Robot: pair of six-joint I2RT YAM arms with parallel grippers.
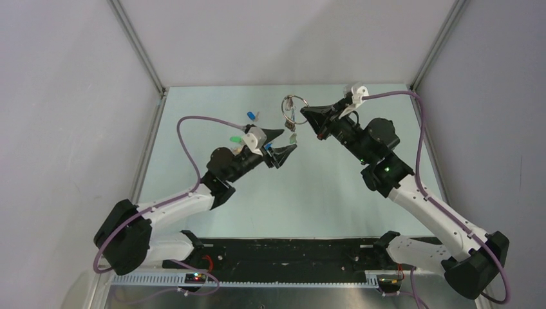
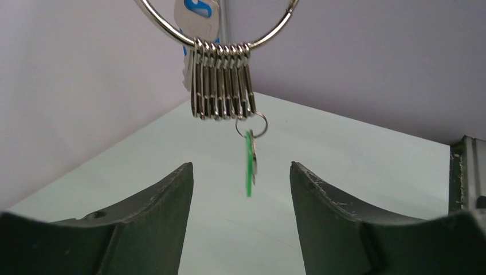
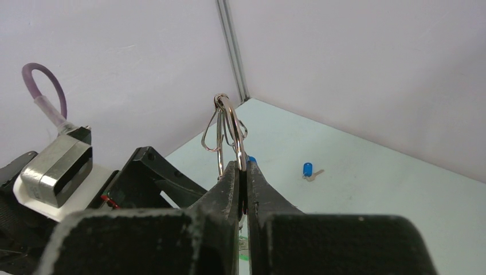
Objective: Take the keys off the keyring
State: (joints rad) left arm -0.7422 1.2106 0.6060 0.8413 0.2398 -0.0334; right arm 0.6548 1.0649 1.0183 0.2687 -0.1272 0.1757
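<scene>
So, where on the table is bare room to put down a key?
The widest bare patch of the table is the near middle, between the left arm and the right arm. A smaller one is the far left corner, beyond the blue-capped key. Crowded: the far middle, where the left hand and right hand meet at the keyring.

1. Even, diffuse light fills all three views, with no harsh glare on the walls.
2. The pale bench (image 1: 257, 193) carries only faint, soft shadows.
3. In the left wrist view the keyring (image 2: 169, 28) glints crisply, while the left end effector (image 2: 240, 166) looks slightly soft.
</scene>
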